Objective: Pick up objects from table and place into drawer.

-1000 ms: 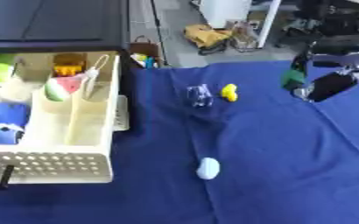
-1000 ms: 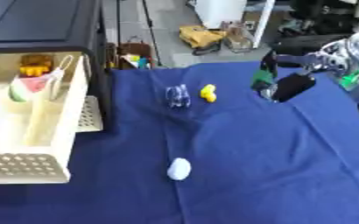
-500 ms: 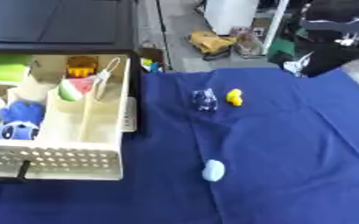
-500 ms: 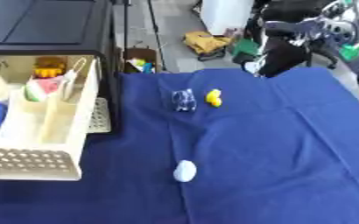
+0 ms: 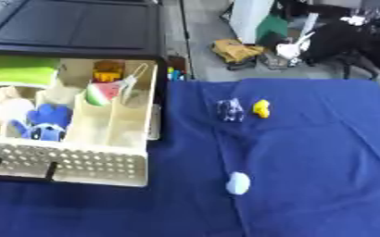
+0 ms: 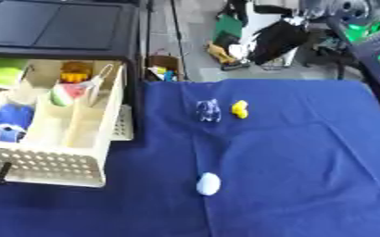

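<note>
We see a navy cloth (image 5: 323,176), a cream drawer (image 5: 72,159), a yellow toy (image 5: 261,108) and a pale blue egg-shaped thing (image 5: 238,183).

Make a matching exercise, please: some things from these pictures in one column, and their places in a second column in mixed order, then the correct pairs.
Things:
1. small yellow object
2. pale egg-shaped object
3. green cloth
4. blue plush toy

Places:
A. in the drawer's far left corner
B. alone on the blue tablecloth, nearest the camera
C. on the cloth beside a small clear bluish object
D. in the drawer, nearer its perforated front

Pairs: 1-C, 2-B, 3-A, 4-D
</note>
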Tool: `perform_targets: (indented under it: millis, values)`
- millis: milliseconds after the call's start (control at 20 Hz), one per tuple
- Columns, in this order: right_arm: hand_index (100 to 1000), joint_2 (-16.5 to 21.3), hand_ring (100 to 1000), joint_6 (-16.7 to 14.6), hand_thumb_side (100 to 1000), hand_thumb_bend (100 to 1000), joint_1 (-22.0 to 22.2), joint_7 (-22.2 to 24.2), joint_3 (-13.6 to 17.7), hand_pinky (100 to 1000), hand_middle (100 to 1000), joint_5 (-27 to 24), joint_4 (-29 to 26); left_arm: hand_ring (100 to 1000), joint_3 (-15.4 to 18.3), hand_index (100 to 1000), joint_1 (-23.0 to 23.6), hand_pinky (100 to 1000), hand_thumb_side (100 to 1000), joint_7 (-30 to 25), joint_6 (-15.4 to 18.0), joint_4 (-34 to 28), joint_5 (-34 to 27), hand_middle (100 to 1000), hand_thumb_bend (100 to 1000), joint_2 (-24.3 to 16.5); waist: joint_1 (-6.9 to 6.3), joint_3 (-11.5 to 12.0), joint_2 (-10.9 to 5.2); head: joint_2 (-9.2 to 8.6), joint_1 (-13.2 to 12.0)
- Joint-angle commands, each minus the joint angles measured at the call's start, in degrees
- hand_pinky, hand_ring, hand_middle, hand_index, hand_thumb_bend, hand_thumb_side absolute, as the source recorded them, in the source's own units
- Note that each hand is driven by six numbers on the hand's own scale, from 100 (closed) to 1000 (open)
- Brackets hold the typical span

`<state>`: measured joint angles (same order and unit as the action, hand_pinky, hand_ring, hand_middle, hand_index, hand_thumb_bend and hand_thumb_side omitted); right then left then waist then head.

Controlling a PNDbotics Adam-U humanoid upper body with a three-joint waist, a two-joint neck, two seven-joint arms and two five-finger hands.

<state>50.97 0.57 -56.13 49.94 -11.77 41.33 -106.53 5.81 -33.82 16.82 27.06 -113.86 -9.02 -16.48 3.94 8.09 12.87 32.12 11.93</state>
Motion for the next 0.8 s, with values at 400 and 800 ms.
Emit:
perform_targets:
  millis: [400,800]
  values:
    - [604,-12.4,898,-1.3,692,100,-13.3,2.0,-4.0,862,579,0.5,6.4,567,-0.2,756,-1.2,484,1000,-0.9,-0.1,-0.7,-1.0,608,320,0.1,0.28,1.8,-1.19,0.25,0.5]
    - [589,-23.1,893,-2.5,691,100,-19.1,2.0,-5.2,861,564,4.0,13.1,567,-0.1,756,-1.4,484,1000,-0.9,-0.1,-0.7,-1.0,609,319,0.2,0.50,2.6,-0.85,0.04,0.2]
